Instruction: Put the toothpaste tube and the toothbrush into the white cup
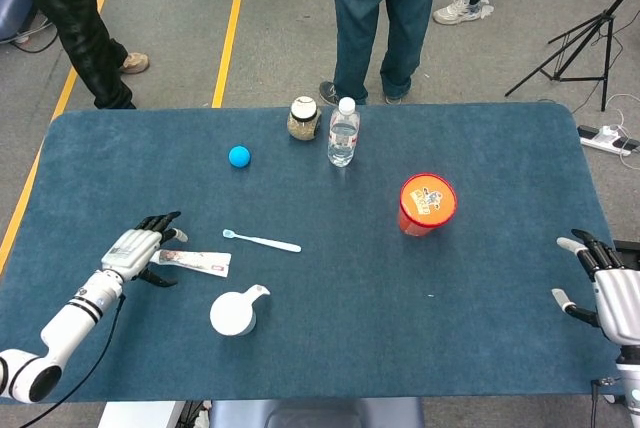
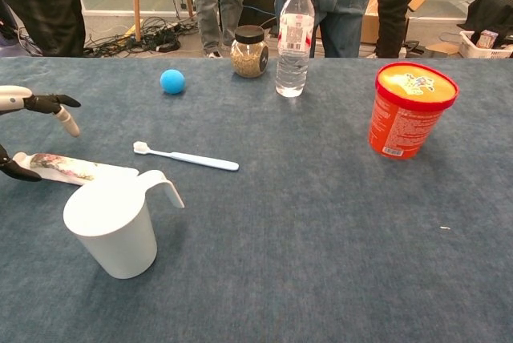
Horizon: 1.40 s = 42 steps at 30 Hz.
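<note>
1. toothpaste tube [image 1: 192, 262] lies flat on the blue table cover [image 1: 480, 278], front-left area, cap end toward the left edge; also seen in the chest view [image 2: 68, 169].
2. toothbrush [image 1: 262, 241] lies flat just behind and right of the tube, head pointing left; no contact between the two can be seen.
3. white cup [image 1: 235, 313] stands upright just in front of the tube's flat end, handle pointing back-right; nothing is seen inside it.
4. left hand [image 1: 137, 248] is placed at the tube's cap end, fingers spread above it and the thumb low beside the cap; nothing is gripped. in the chest view only fingertips [image 2: 67, 122] are seen at the left edge; actual contact with the tube cannot be told.
5. right hand [image 1: 610, 293] is held at the table's right edge, fingers apart, nothing held, well away from the task items.
6. blue ball [image 1: 239, 156] sits further back on the left.
7. lidded jar [image 1: 303, 118] and water bottle [image 1: 343, 133] stand side by side near the far edge.
8. orange tub [image 1: 427, 204], red-rimmed, stands right of centre.
9. several standing people [image 1: 385, 8] are seen beyond the far edge.
</note>
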### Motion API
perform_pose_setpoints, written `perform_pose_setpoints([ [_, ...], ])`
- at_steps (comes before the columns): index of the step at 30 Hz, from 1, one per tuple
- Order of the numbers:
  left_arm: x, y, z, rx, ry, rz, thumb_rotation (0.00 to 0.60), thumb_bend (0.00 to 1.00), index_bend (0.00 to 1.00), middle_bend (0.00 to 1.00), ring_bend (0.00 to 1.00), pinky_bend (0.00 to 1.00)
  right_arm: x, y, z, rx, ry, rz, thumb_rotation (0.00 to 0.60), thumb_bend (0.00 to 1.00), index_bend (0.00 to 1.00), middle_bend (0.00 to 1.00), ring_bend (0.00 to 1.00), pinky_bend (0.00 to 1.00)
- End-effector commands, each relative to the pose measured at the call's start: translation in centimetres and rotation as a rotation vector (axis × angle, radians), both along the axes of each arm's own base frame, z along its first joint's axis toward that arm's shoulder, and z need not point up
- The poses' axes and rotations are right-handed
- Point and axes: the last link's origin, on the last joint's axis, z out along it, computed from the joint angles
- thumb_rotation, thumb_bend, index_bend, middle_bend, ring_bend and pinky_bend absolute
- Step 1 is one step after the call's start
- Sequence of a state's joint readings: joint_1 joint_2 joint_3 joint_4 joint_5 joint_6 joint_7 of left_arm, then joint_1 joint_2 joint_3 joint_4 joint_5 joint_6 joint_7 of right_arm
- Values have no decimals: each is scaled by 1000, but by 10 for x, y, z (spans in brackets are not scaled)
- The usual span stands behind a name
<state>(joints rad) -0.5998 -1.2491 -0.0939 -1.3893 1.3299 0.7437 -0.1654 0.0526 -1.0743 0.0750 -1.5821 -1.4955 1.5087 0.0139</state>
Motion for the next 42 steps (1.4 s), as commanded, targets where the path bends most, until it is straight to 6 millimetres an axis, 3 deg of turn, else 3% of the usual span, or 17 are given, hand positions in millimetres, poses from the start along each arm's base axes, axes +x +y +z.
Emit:
perform_pose_setpoints([
  [1, -4, 6, -6, -13, 3, 26, 600, 13, 278, 0, 0, 22, 0, 0, 0, 1, 0, -1, 600, 156, 269, 188, 240, 579],
  [20, -26, 23, -18, -13, -18, 154, 600, 248, 379, 0, 0, 22, -1, -1, -1, 4, 1, -5, 600, 156, 269, 188, 240, 579],
  [29, -28, 26, -22, -12, -24, 171, 600, 252, 396, 0, 0, 22, -1, -2, -2, 5, 0, -5, 600, 156, 269, 188, 240, 579],
  [42, -34, 28, -22, 17, -6, 171, 600, 272, 568, 0, 0, 22, -2, -2, -2, 4, 0, -7, 600, 156, 269, 188, 240, 579],
])
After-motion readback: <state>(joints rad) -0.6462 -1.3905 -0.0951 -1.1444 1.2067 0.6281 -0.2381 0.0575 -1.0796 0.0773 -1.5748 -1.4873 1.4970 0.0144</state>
